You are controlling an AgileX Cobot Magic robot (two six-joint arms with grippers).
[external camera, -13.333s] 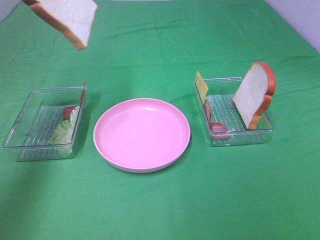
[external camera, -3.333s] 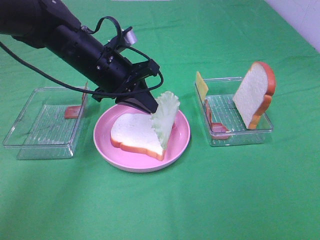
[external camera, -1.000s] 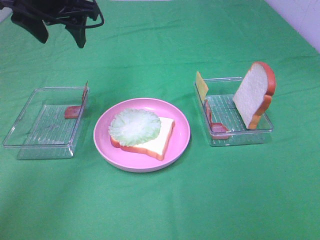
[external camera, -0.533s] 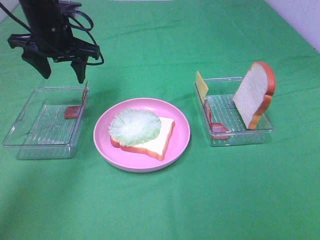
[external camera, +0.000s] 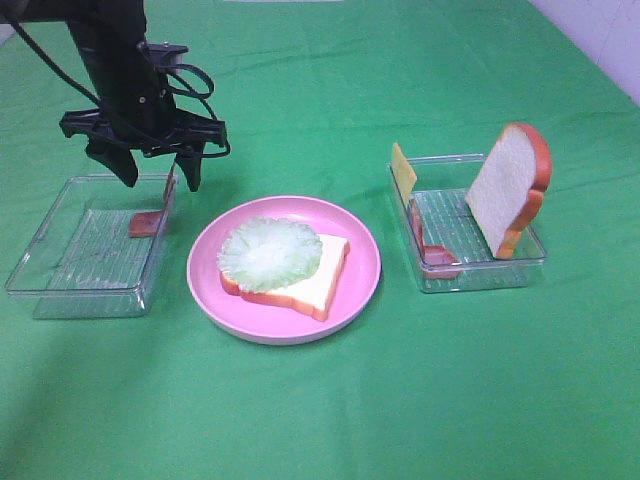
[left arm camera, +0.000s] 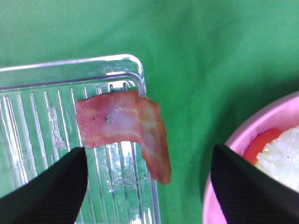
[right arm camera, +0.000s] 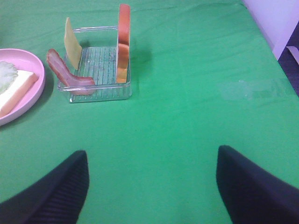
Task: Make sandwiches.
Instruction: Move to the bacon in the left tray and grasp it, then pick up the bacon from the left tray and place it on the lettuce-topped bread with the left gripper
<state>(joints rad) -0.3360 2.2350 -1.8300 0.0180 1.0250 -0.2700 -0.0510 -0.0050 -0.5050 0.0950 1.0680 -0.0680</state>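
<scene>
Change: left gripper (external camera: 158, 178) lowering, jaws spread, onto bacon strip (external camera: 147, 222) at plate's (external camera: 360, 262) nine o'clock | lettuce (external camera: 268, 253) laid, bacon layer starting | right gripper (right arm camera: 152, 186) idling, spread.

A green cloth (external camera: 330, 420) covers the whole tabletop, faintly creased and evenly lit, with only soft shadows. Past its far right corner stands a pale, whitish wall (external camera: 608, 30); the right wrist view shows a dark strip (right arm camera: 292, 60) beside that edge
</scene>
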